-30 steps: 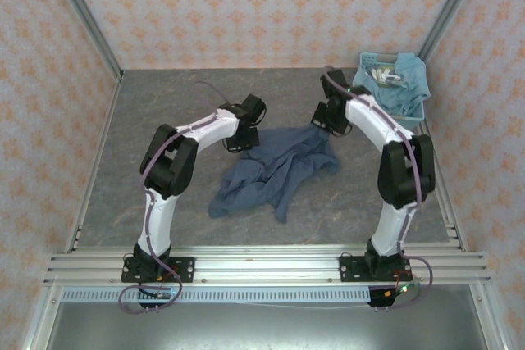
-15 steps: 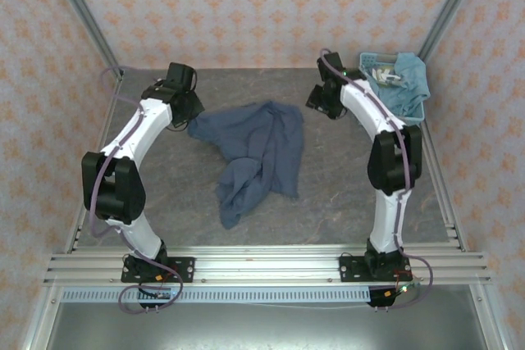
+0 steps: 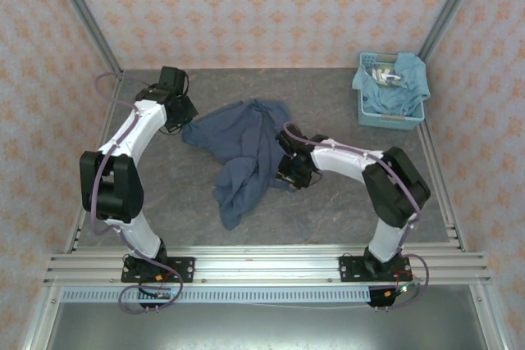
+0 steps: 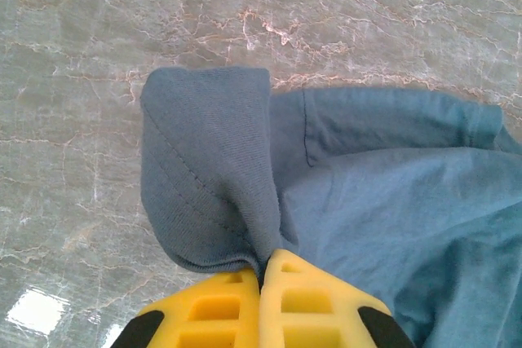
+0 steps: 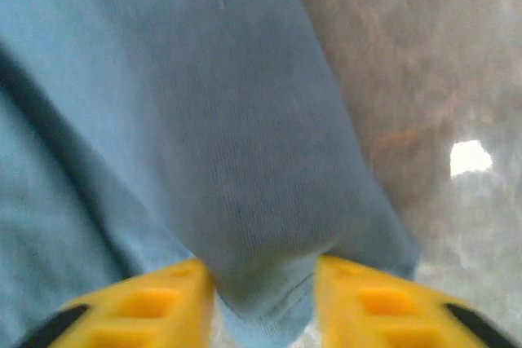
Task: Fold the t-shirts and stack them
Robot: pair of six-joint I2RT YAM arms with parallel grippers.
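Note:
The dark slate-blue t-shirt (image 3: 246, 149) lies crumpled on the grey table, spread from the far left toward the near middle. My left gripper (image 3: 184, 120) is at its far-left corner, shut on a bunched fold of the shirt (image 4: 212, 169); the yellow fingertips (image 4: 263, 262) pinch the cloth tight. My right gripper (image 3: 289, 171) sits low at the shirt's right edge. It is open, with a hem of the shirt (image 5: 245, 169) lying between the spread yellow fingers (image 5: 167, 291). The lighter teal-blue t-shirt (image 3: 408, 79) hangs over the basket.
The light-blue plastic basket (image 3: 392, 115) stands at the far right corner of the table. Patterned walls and metal rails close in the marble-look table (image 3: 353, 202) on three sides. Bare tabletop lies to the right of the shirt and along the near edge.
The left gripper dragged the dark shirt to the far left and still holds it. The right arm swung from beside the basket down to the shirt's right edge.

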